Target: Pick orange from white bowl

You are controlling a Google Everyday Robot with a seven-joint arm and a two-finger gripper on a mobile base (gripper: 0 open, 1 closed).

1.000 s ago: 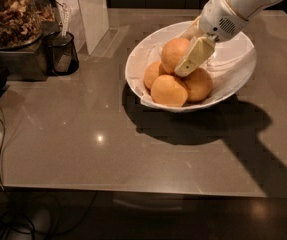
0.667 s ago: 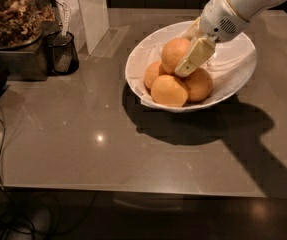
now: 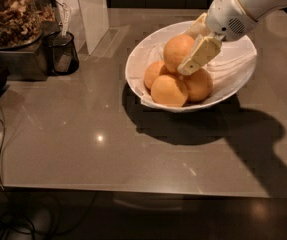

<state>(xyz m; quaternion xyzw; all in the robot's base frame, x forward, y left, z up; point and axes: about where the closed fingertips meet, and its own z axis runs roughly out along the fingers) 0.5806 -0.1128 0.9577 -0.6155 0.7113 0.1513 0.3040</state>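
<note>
Inside glossy white bowl [image 3: 235, 71], gripper [image 3: 190, 48] clasping round orange [image 3: 174, 50]

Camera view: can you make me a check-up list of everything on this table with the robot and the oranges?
Surface: glossy grey-brown counter, with light glints and a dark shadow beside the bowl.
Job's things: the orange sits on top of three other oranges inside the white bowl, whose rim looks tilted.
Clutter: black mesh cup, glass jar of brown snacks and white panel, all at the back left.
Grippers: the gripper is in the bowl, against the top orange's right side.
Cables: black cable along the left edge.
Surroundings: dark floor below the front edge.
</note>
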